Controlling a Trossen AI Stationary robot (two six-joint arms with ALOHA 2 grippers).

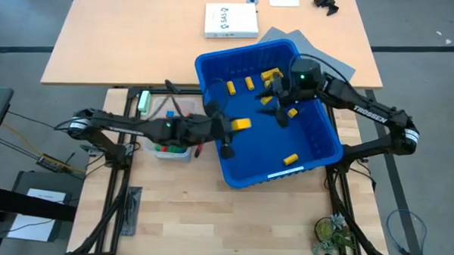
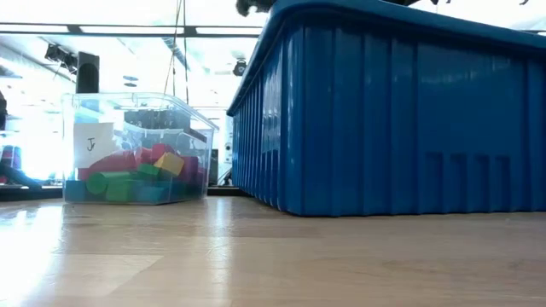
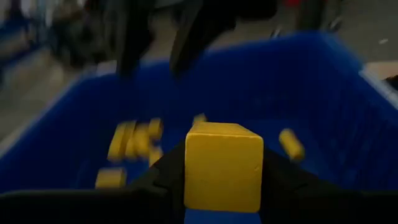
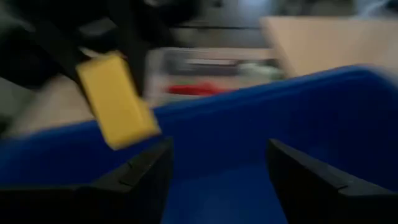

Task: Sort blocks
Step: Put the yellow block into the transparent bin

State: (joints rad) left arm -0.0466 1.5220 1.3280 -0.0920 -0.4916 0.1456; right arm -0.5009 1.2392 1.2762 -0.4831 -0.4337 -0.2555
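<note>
High view first: left gripper [image 1: 238, 126] is clamped on a yellow block [image 1: 241, 124] over the blue bin [image 1: 317, 157], where more yellow blocks [image 1: 250, 84] lie loose. Right gripper [image 1: 277, 99] hangs nearby, so I'd worry about the two clipping each other and knocking the block free.

Low view: pale wood table [image 2: 256, 264], clear tub [image 2: 136, 149] of mixed blocks just beside the bin, bright room behind.

Left wrist view: block [image 3: 224, 165] pinched square between the fingers.

Right wrist view: fingers [image 4: 140, 171] spread apart, nothing between them; the other arm's block [image 4: 115, 99] close ahead.
</note>
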